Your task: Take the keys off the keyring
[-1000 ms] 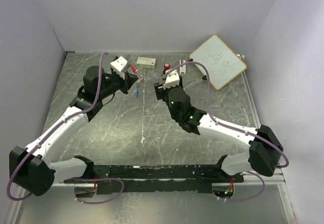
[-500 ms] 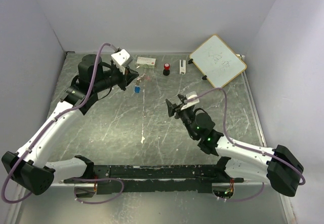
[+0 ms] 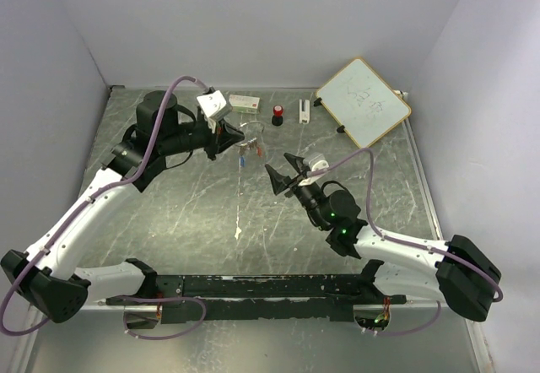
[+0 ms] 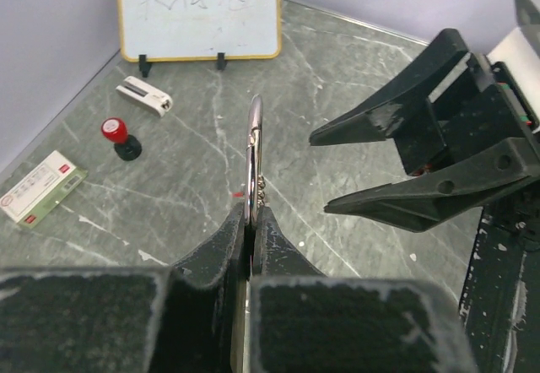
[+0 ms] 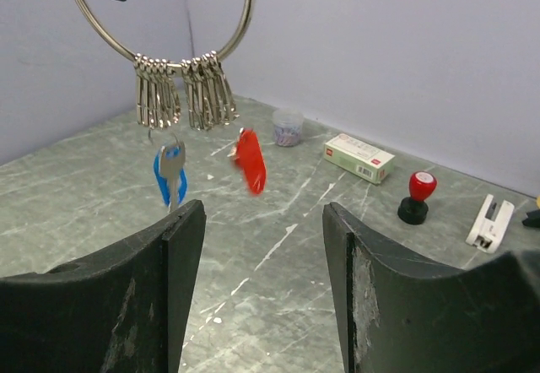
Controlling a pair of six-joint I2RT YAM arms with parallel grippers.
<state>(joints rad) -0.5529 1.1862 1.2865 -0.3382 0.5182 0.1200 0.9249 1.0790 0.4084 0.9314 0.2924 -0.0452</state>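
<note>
Grey marbled counter (image 3: 202, 221), white walls all round. The left hand (image 3: 229, 130) is clamped tight on the keyring (image 3: 250, 128) and holds it in the air, some way in from the far edge at about mid-width. In the left wrist view the ring is edge-on in the grip, nothing else held. The right hand (image 3: 277, 173) is spread wide and empty, jaws pointed at the ring from the near-right side, near but apart.

Right wrist view: red key (image 5: 250, 162) and blue key (image 5: 170, 175) both hang off the ring, below two bunches of metal pieces (image 5: 181, 94). The red one is blurred, probably swinging. Both are clear of the counter.

Change vs half a second ago: the left arm has carried the ring rightward, toward the counter's middle. The right hand was backed off toward the near edge and has turned to face the ring. A second ago both hands were close together at the ring near the far edge. Reads as a reset and re-approach: left presents, right lines up.

Task state: nothing off yet. Next, right needs to close on one key head; red sits on its centreline. Swing may cause a miss.

Unmoved at the far edge: box (image 3: 244, 101), stamp (image 3: 277, 116); whiteboard (image 3: 363, 101) in the far right corner.
</note>
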